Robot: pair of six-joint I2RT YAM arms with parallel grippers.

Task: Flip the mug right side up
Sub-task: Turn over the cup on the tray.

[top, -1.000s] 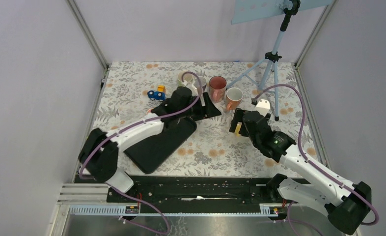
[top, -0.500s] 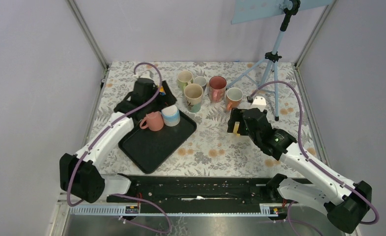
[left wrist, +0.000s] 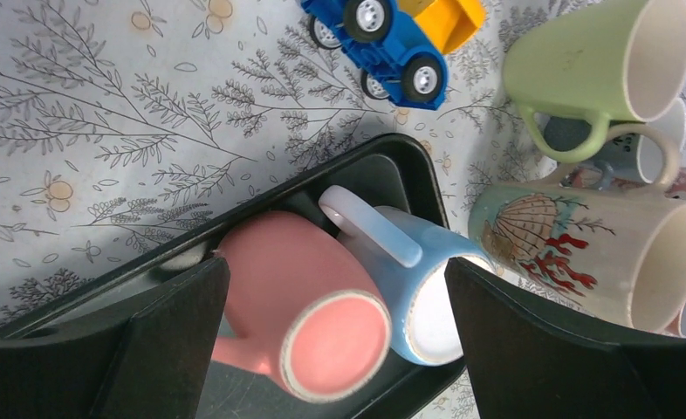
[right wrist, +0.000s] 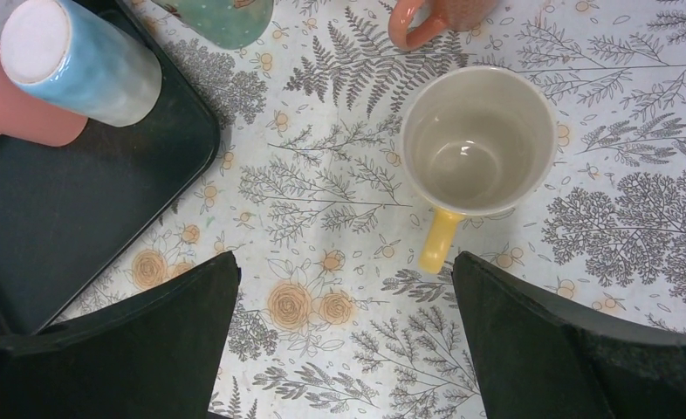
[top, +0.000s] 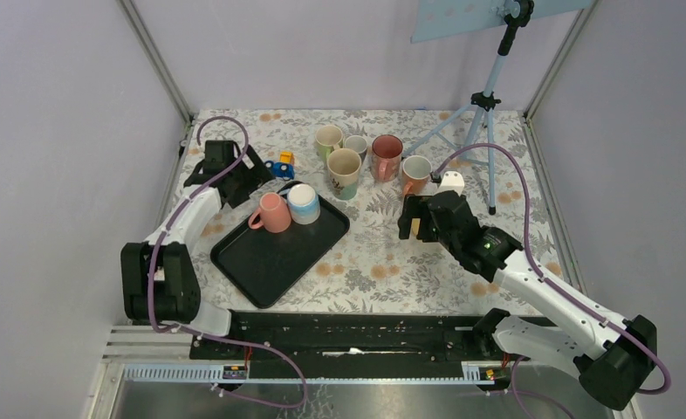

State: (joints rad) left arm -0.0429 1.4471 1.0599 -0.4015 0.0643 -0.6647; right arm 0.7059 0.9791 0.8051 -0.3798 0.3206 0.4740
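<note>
Under the spread, empty right end effector (right wrist: 346,257), its wrist view shows an upright yellow-handled mug (right wrist: 479,140) (mostly hidden overhead); left end effector (left wrist: 332,266) likewise spread, empty.

Soft, even overhead light keeps everything bright, with faint short shadows. The floral-patterned tablecloth (top: 392,253) is sharp in every view. A small glint sits inside the cream ceramic mug with yellow handle (right wrist: 479,148); the pale-green ceramic mug (left wrist: 601,61) stretches slightly toward the left wrist view's corner.
</note>
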